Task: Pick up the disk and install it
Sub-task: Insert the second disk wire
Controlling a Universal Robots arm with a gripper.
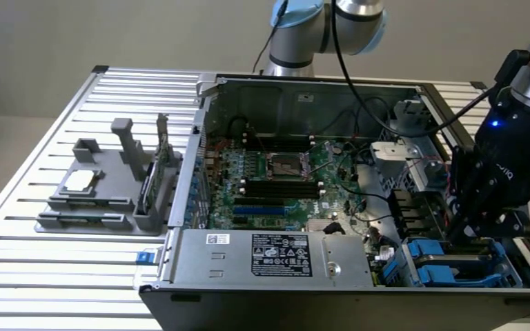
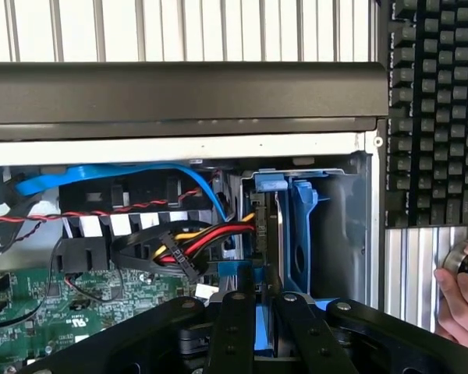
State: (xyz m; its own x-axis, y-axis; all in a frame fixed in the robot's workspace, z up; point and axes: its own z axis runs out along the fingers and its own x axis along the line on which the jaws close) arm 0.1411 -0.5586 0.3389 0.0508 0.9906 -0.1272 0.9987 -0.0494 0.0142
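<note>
The disk [image 2: 300,226] stands on edge in the drive bay at the front corner of the open computer case [image 1: 339,303], its bright blue carrier bracket facing me. My gripper [image 2: 264,343] reaches down into that bay, and its black fingers [image 2: 232,335] are shut on a thin blue edge of the bracket. In the exterior view the gripper [image 1: 472,231] is low at the exterior view's right, above the blue carrier parts [image 1: 428,254] in the bay. The disk's metal body is mostly hidden by the bay walls and my fingers.
Red, yellow and black cables [image 2: 187,245] lie right beside the bay. The motherboard [image 1: 275,179] takes up the case's middle, and the power-supply box lies along the case's near side in the exterior view. A grey fixture [image 1: 90,189] sits on the slatted table. A keyboard [image 2: 437,109] and a person's hand [image 2: 462,292] are outside the case.
</note>
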